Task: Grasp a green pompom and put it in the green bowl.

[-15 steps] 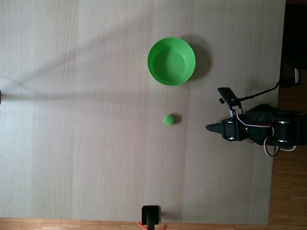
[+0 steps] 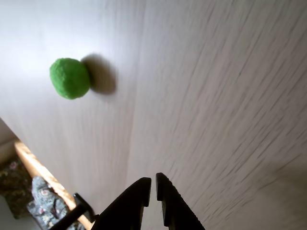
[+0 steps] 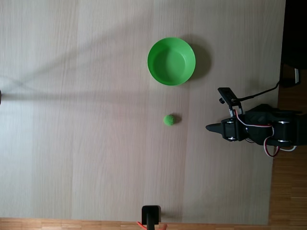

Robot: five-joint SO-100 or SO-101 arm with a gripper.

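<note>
Table [image 3: 96,143]: a big, pale wood top. It holds everything else.

Arm [image 3: 268,132]: black, with red and white wires. It sits at the right edge of the table in the fixed view and points left.

Bowl [image 3: 171,61]: round and bright green. It stands on the table, up and to the left of the arm in the fixed view. Nothing is inside it.

Gripper [image 2: 153,184]: two black fingers that come up from the bottom of the wrist view. Their tips are almost touching, with only a thin gap between them. They hold nothing. In the fixed view the gripper [image 3: 211,127] is the dark point at the left end of the arm.

Pompom [image 3: 169,120]: a tiny fuzzy green ball. It lies on the bare table, below the bowl and well apart from it in the fixed view.

Pompom and gripper: in the fixed view the ball lies to the left of the gripper, with bare table between them. In the wrist view the pompom [image 2: 70,78] is up and to the left of the tips, not in line with them.

Done: nothing yet, it seems. The ball is not grabbed.

Left to do: open the fingers, reach the ball, close on it, carry it over the bowl and drop it in.
</note>
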